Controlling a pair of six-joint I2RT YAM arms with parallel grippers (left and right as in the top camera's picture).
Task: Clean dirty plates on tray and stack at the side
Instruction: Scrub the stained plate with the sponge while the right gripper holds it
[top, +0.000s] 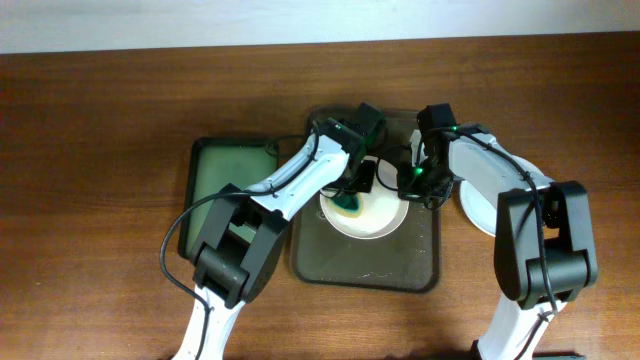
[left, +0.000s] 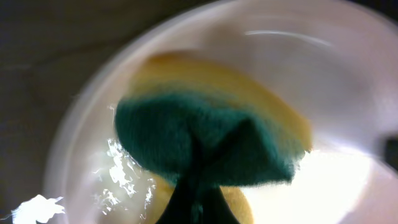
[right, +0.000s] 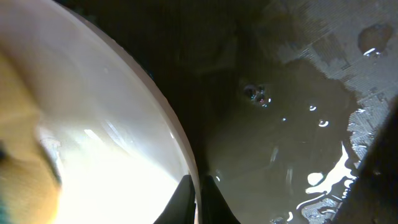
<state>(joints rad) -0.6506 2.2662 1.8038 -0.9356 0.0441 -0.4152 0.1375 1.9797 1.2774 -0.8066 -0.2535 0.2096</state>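
- Wooden bench (top: 100, 150) carries the tray (top: 365, 265); one plate (top: 385, 218) lies in it.
- Left gripper (top: 358, 186) is closed on a sponge (left: 205, 137), pressed to the plate's left side to scrub.
- Right gripper (right: 198, 198) nips the plate's rim, probably to steady it.
- Second plate (top: 478, 210) rests on the bench beside the tray, apparently starting the stack.
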